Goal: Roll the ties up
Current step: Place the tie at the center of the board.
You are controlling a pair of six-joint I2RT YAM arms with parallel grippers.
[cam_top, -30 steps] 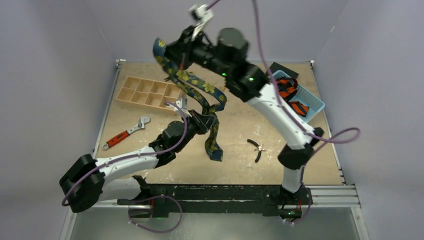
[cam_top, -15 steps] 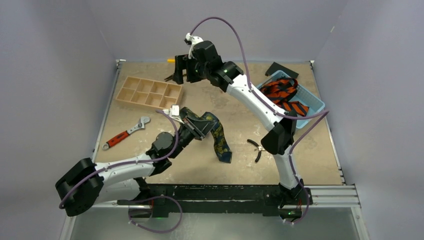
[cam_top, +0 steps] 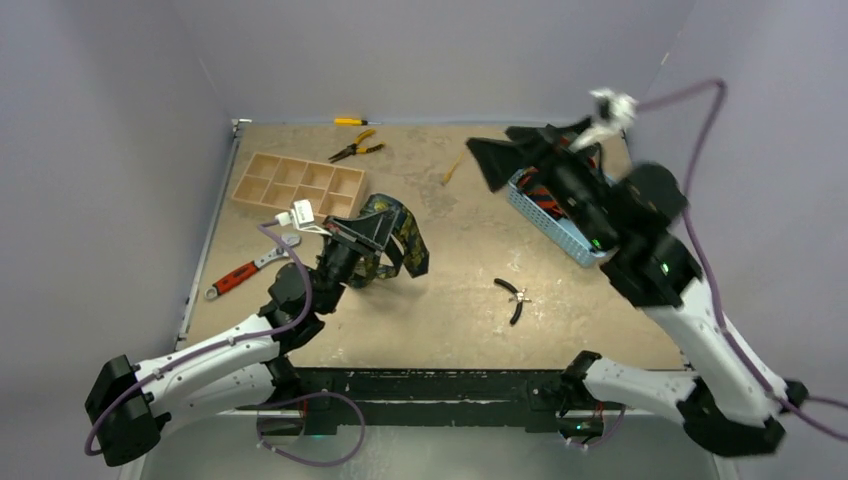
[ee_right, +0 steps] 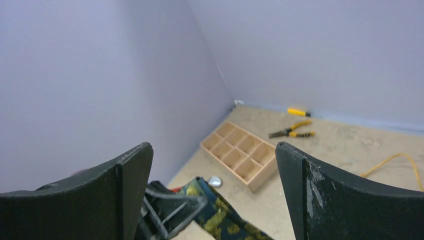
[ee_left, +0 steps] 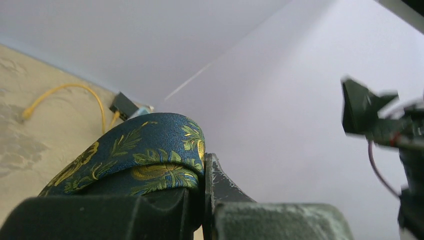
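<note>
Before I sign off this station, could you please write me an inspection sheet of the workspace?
Surface: table, tan, mottled.
Job's things: navy tie bunched in the left gripper; orange-red ties in the blue basket, partly hidden.
Clutter: wooden tray, wrench, yellow pliers, screwdriver, black pliers, yellow cord.
Grippers: left gripper, jaws shut on navy tie; right gripper raised, jaws open, empty.
Cables: purple cables loop off both arms.
Surroundings: lilac walls on three sides.

Open tabletop (cam_top: 470, 240) between tie (cam_top: 408, 248), pliers (cam_top: 514, 297) and blue basket (cam_top: 548, 212).

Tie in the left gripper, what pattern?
The tie: dark blue, gold-green leafy print; clearest in left wrist view.
</note>
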